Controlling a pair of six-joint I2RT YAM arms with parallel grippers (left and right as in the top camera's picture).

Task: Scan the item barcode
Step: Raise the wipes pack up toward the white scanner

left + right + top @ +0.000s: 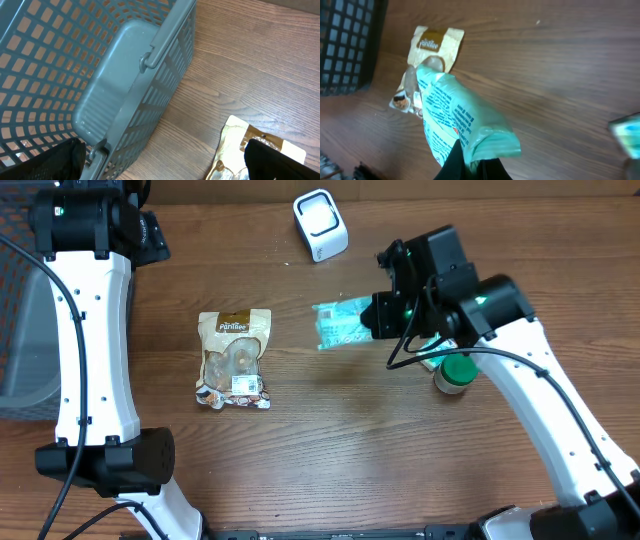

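My right gripper (378, 315) is shut on one end of a teal plastic packet (343, 323) and holds it above the table, right of centre. In the right wrist view the packet (455, 120) has blue print and its sealed edge is pinched in the gripper (480, 167). No barcode is legible on it. A white scanner (320, 224) stands at the back, up and left of the packet. My left gripper (153, 238) is at the far back left, open, with nothing between its fingers (45, 162).
A brown snack pouch (234, 360) lies flat left of centre, also in the left wrist view (235, 150). A grey mesh basket (100, 75) stands at the left edge (20, 330). A green-lidded bottle (455, 373) sits under my right arm.
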